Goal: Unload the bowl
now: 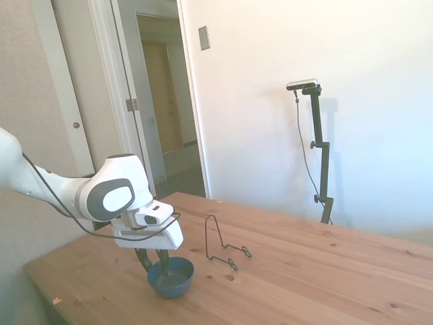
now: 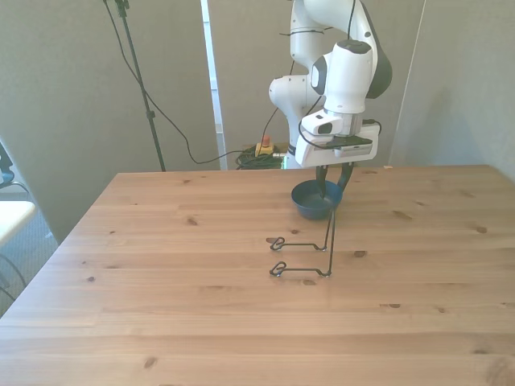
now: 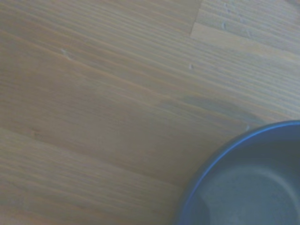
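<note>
The small blue bowl (image 1: pixel 172 277) (image 2: pixel 311 203) rests upright on the wooden table (image 1: pixel 304 271), near the edge where the arm reaches in. My gripper (image 1: pixel 152 260) (image 2: pixel 333 182) hangs right over the bowl's rim, open, one finger on each side of the rim's wall. The wrist view takes in part of the bowl's blue rim and inside (image 3: pixel 248 185) over bare wood. Nothing lies inside the bowl.
A thin black wire stand (image 1: pixel 220 245) (image 2: pixel 312 256) sits on the table a short way from the bowl, towards the table's middle, with nothing on it. Behind the arm is a doorway (image 1: pixel 162 101).
</note>
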Robot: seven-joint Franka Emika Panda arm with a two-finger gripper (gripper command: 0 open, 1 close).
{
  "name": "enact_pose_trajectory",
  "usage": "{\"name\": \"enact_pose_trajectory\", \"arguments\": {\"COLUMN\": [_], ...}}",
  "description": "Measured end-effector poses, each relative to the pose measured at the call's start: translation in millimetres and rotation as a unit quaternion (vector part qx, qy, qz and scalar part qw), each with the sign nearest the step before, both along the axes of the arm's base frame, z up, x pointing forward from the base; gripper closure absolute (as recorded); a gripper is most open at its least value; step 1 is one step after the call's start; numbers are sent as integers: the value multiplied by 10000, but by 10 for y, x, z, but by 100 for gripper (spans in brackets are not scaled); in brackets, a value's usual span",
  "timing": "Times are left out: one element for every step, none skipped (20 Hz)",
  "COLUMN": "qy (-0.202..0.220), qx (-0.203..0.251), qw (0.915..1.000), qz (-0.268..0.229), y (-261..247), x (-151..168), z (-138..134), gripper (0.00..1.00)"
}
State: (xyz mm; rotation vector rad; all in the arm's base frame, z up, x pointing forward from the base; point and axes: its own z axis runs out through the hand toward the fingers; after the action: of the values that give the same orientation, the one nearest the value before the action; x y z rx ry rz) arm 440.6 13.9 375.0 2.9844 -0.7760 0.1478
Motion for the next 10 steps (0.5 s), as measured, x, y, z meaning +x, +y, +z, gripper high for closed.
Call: {"name": "enact_pose_trajectory", "arguments": {"qy": [0, 0, 0, 0, 0, 0, -1, -2, -4, -6], "qx": [0, 0, 0, 0, 1, 2, 3, 4, 5, 7], "qw": [10000, 10000, 10000, 10000, 10000, 10000, 10000, 10000, 10000, 10000], "qz": [1, 2, 2, 1, -2, -5, -9, -14, -18, -24], "y": [1, 2, 2, 1, -2, -5, -9, -13, -16, -21], "x": [0, 0, 0, 0, 0, 0, 0, 1, 2, 4], "z": [0, 0, 0, 0, 0, 0, 1, 2, 4, 6], "gripper": [0, 0, 0, 0, 0, 0, 0, 0, 0, 0]}}
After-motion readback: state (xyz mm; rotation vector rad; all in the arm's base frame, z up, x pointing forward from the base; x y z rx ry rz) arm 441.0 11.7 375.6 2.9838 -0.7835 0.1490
